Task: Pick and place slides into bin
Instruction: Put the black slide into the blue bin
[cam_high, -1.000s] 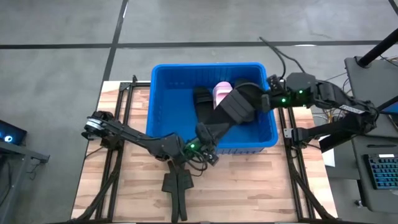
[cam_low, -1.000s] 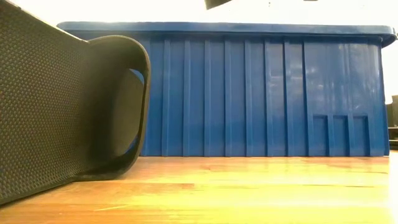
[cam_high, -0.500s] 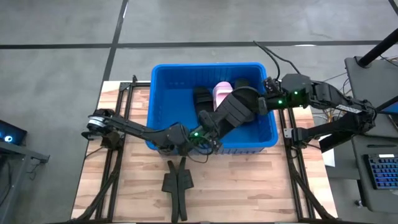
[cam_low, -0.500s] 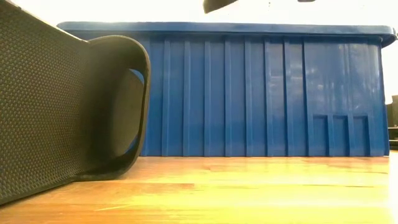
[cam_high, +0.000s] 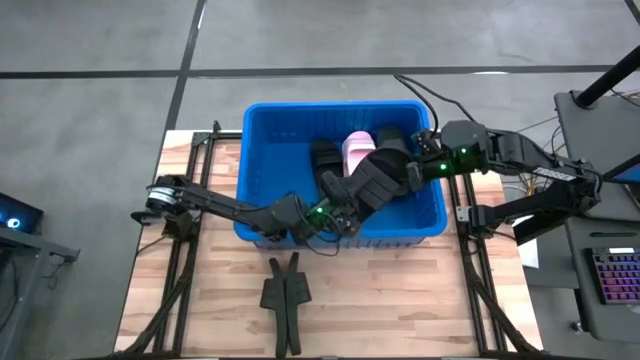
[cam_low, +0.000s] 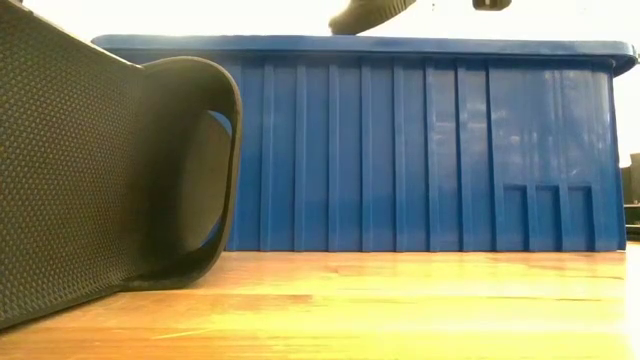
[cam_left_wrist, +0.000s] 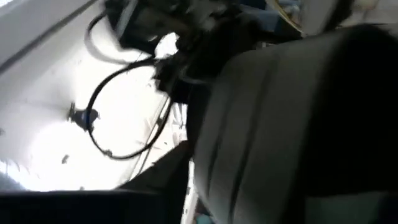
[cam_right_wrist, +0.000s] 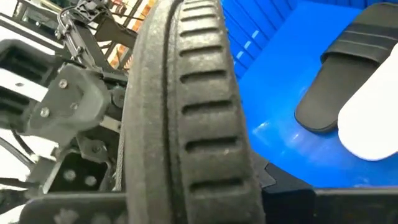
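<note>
High view showed a black slide (cam_high: 372, 182) held above the blue bin (cam_high: 262, 125), the right gripper (cam_high: 412, 172) pinching its end. The left gripper (cam_high: 335, 217) was at the opposite end; its jaw state could not be told. The slide appeared light, flexible and ribbed, best gripped along the sole edge.
</note>
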